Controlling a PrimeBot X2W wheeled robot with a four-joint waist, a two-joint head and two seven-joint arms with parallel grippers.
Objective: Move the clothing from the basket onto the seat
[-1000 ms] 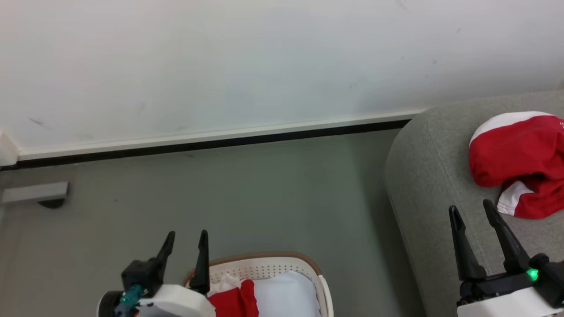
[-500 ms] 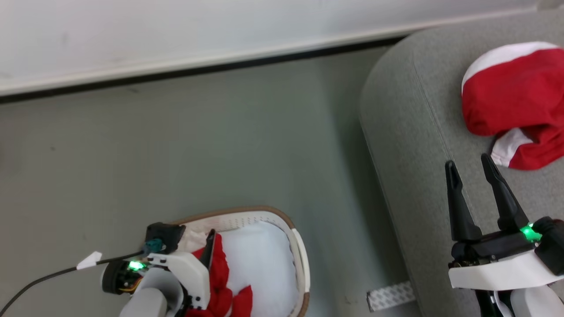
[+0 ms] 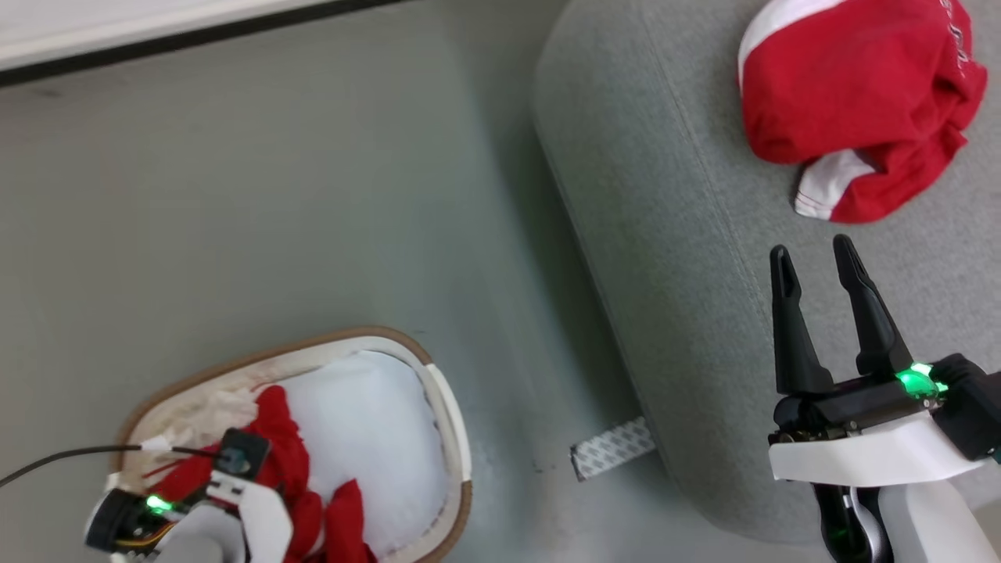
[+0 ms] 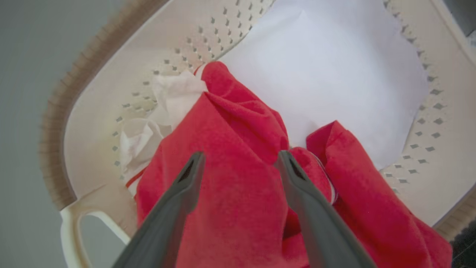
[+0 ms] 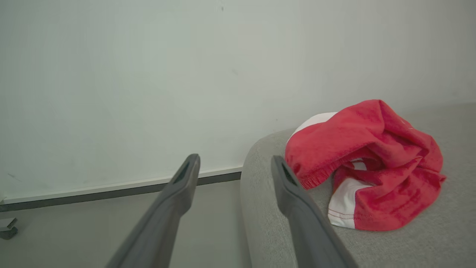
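The left pincer (image 4: 241,154), spread, has dropped into the basket (image 4: 111,93) and hovers over red clothing (image 4: 238,111), ready to pinch. The right pincer (image 3: 809,254), also spread, hangs over the seat (image 3: 665,234), where another garment (image 3: 844,86) lies.

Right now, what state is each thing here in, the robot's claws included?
basket: upright, clothes inside.
sofa: one garment on it.
red garment in the basket: crumpled, not lifted.
red garment on the sofa: crumpled heap, lying free.
white cloth: in the basket, partly under the red garment.
left gripper: open, fingers either side of a red fold.
right gripper: open, empty, near the sofa.
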